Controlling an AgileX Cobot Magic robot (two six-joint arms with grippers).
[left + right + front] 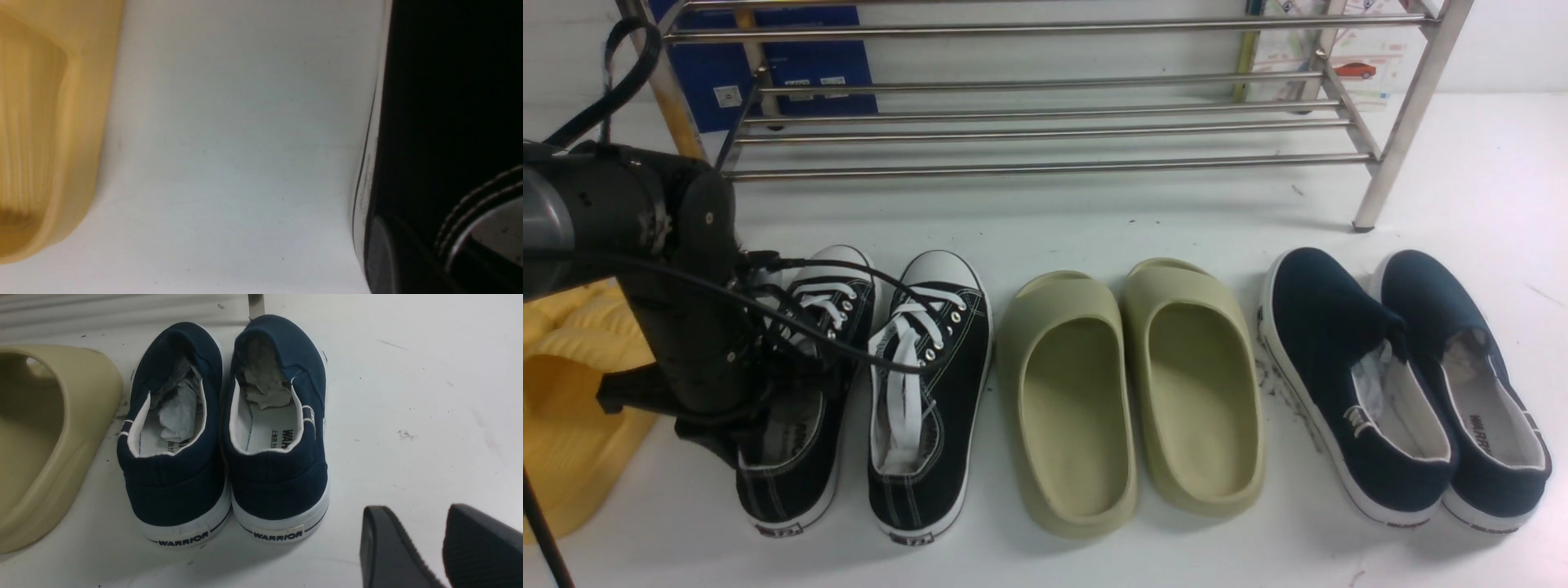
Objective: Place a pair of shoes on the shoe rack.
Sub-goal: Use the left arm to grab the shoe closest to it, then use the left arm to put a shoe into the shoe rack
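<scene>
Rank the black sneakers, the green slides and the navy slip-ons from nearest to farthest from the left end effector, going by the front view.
1. The black sneakers, on the left: the left end effector is right at the opening of the left one.
2. The olive-green slides, in the middle of the row.
3. The navy slip-ons, at the far right.

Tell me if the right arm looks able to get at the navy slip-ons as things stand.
Probably yes. The right gripper hangs open behind the heels of the navy slip-ons, with only bare white surface between them; the olive slide sits off to one side.
</scene>
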